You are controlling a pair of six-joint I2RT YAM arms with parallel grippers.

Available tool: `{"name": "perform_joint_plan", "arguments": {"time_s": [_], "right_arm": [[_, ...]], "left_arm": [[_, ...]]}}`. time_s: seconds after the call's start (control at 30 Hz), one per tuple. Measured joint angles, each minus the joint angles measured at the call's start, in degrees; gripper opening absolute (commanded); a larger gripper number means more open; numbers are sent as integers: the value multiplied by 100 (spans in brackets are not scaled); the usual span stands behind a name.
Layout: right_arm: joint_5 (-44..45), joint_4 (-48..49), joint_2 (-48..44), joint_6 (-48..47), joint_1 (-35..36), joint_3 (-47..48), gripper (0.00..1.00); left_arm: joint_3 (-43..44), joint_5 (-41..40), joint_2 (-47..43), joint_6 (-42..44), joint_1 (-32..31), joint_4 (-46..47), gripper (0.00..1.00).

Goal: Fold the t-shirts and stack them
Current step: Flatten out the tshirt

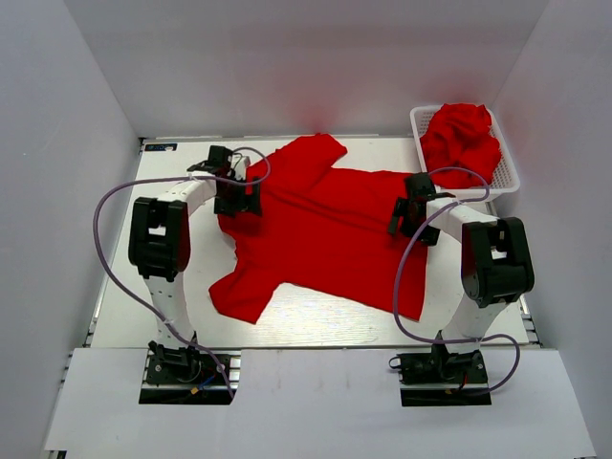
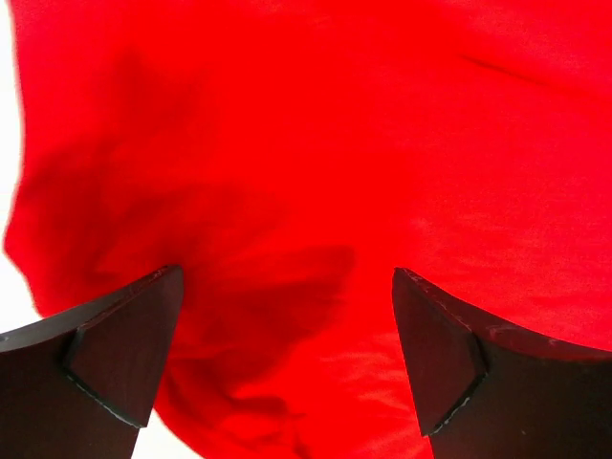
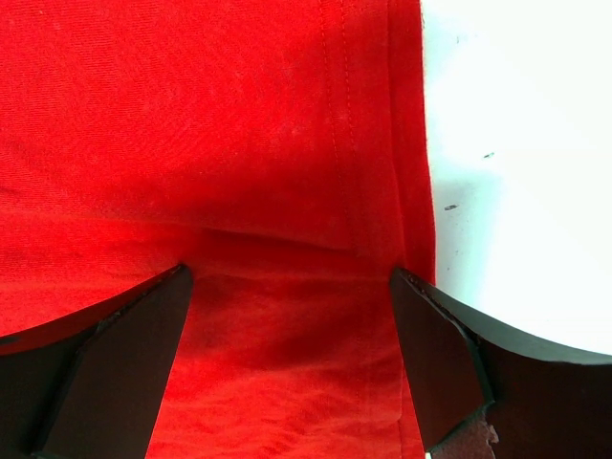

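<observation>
A red t-shirt [image 1: 325,229] lies spread on the white table, sleeves at the far centre and near left. My left gripper [image 1: 239,203] is open just above the shirt's left edge; in the left wrist view its fingers [image 2: 124,354] straddle wrinkled red cloth [image 2: 316,191]. My right gripper [image 1: 409,218] is open above the shirt's right hem; in the right wrist view its fingers [image 3: 449,363] span the stitched hem [image 3: 363,143]. More red t-shirts [image 1: 461,142] lie bunched in the basket.
A white plastic lattice basket [image 1: 509,174] stands at the far right corner. White walls close in the table on three sides. Purple cables loop from both arms. Bare table [image 1: 316,320] shows along the near edge.
</observation>
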Motion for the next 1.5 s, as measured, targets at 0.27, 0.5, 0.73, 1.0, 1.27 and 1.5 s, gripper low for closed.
{"name": "perform_joint_plan", "arguments": {"time_s": [0.27,0.5,0.73,1.0,1.27,1.5], "right_arm": [[2,-120,256,-48,-72,341,90],[-46,-444,1257,-245,-223,1700,90],[-433,-1834,2225,234,-127,3340,90],[-817,-2933,2750,608,-57,4522,89],[-861,-1766,2031,-39,-103,3206,90],[-861,-1051,1353,-798,-74,2264,90]], "left_arm": [[-4,-533,210,-98,328,22,100],[317,-776,437,-90,492,22,100],[942,-616,870,0,684,22,100],[990,-479,931,-7,787,210,100],[-376,-516,-74,-264,839,96,100],[-1025,-730,-688,-503,802,-501,100]]}}
